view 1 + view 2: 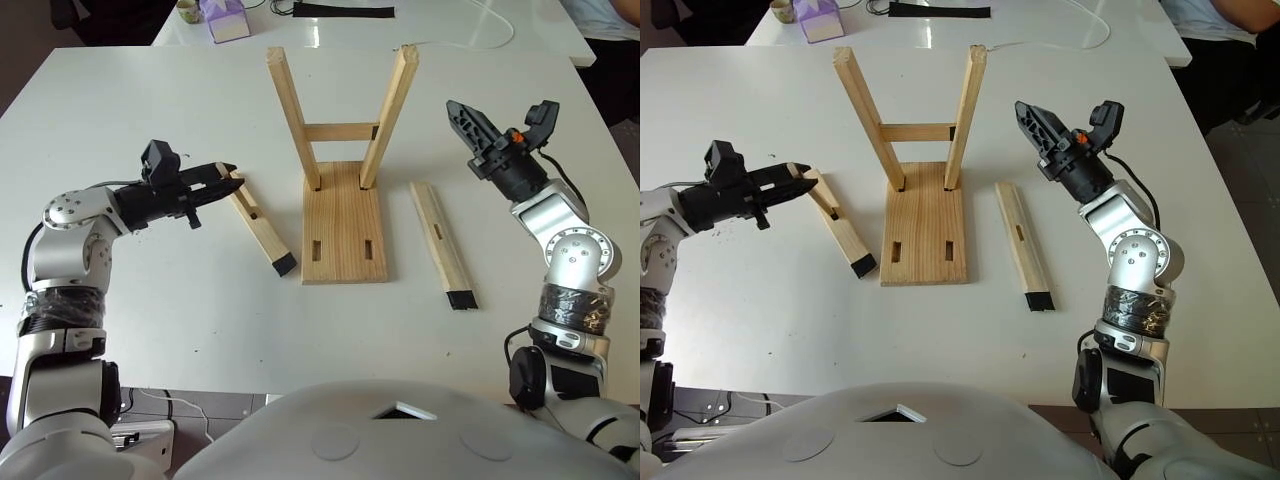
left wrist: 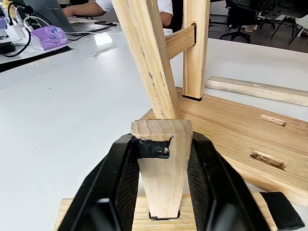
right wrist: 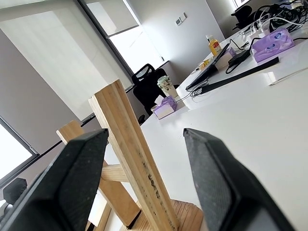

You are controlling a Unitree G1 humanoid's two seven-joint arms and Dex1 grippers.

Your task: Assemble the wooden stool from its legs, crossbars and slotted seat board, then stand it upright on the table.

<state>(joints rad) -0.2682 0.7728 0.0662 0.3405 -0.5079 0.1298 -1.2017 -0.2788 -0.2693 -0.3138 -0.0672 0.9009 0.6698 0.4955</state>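
Left fingers [image 2: 115, 183] are clamped on a short wooden bar [image 2: 162, 168], one finger each side, with the tips reaching past the upright bar. Left gripper [image 1: 231, 177] sits low over the bench [image 1: 150, 300], tips right at the far end of the left loose leg [image 1: 262, 228]. Can't tell if the bar and that leg touch. The leg lies flat at an angle, with its black-capped end toward the robot, just beside the seat board's left edge.

Right fingers [image 3: 82, 168] are wide apart, nothing between them. Right gripper [image 1: 505, 120] is up off the bench, right of the standing legs and apart from them, tips pointing that way.

Seat board [image 1: 343, 225] lies flat mid-bench. Two legs stand in its far slots, the left standing leg [image 1: 293, 115] and the right standing leg [image 1: 390, 115]. They are tied together by the fitted crossbar [image 1: 342, 131]. The two near slots [image 1: 316, 250] show as dark holes.

Right loose leg [image 1: 443, 243] lies flat to the right of the board, not touching it, black cap at the near end.

On the second bench behind are a purple tissue box [image 1: 225, 18], a cup [image 1: 188, 10] and a black strip [image 1: 343, 11].
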